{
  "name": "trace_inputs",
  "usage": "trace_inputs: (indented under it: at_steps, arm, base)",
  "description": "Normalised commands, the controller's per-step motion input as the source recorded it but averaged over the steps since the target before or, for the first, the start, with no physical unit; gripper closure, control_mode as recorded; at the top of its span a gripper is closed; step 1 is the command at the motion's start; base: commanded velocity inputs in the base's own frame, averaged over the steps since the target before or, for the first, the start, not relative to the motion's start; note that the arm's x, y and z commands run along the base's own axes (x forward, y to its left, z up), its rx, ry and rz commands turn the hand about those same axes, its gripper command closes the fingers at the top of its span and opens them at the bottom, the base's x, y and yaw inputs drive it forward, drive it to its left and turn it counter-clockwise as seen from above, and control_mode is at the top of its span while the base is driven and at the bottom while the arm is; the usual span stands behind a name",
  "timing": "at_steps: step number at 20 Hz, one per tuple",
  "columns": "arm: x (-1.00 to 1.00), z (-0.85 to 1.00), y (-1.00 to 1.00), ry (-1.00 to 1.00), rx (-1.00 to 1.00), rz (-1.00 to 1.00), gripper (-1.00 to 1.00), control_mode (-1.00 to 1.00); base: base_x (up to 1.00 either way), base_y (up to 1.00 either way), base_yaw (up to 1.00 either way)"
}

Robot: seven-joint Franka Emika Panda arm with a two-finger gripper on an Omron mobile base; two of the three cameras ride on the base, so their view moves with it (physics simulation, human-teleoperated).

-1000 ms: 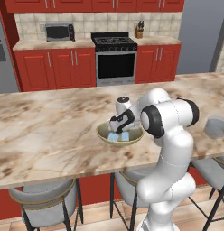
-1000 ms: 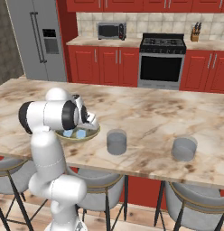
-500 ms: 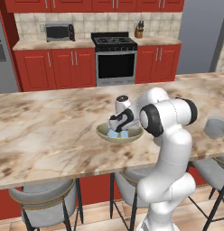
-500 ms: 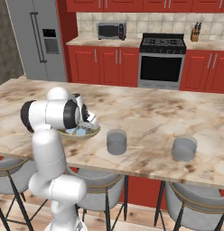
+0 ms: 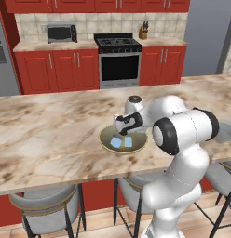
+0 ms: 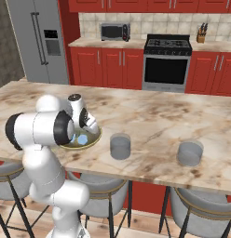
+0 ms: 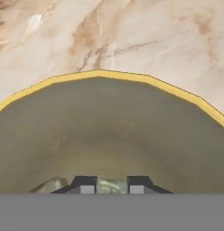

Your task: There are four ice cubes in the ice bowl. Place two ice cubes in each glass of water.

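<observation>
Ice cubes point(image 5: 122, 142), pale blue, in gold-rimmed olive ice bowl point(image 5: 108, 145), claw point(image 7: 111, 186) pinching one cube

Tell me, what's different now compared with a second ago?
The gripper, low inside the ice bowl, has narrowed its fingers around a pale ice cube between the tips. The arm clearly shifted. The bowl settled level and the loose ice cubes shifted; both glasses stayed put.

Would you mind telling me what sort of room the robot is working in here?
A rendered home kitchen: a black stove set among red cabinets, a microwave, a steel refrigerator, and a marble island counter.
</observation>
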Motion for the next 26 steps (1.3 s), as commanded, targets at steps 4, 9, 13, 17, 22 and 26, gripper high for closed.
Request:
trace_inputs:
  at_steps: [4,9,13,17,22,26]
  arm:
    - [-0.49,0.71,-0.2,0.02,0.2,-0.14,1.0,-1.0]
    - [-0.76,0.67,-0.36,0.09,0.11,-0.18,1.0,-1.0]
    - [-0.92,0.58,-0.37,0.04,0.03,-0.11,1.0,-1.0]
    - [-0.77,0.54,-0.53,0.01,0.02,-0.09,1.0,-1.0]
    - [-0.65,0.29,-0.77,0.0,0.01,-0.05,1.0,-1.0]
    - [-0.15,0.23,-0.75,0.0,0.0,-0.08,1.0,-1.0]
  base:
    - [0.0,0.0,0.0]
    - [0.0,0.0,0.0]
    - [0.0,0.0,0.0]
    - [0.0,0.0,0.0]
    - [0.0,0.0,0.0]
    - [0.0,0.0,0.0]
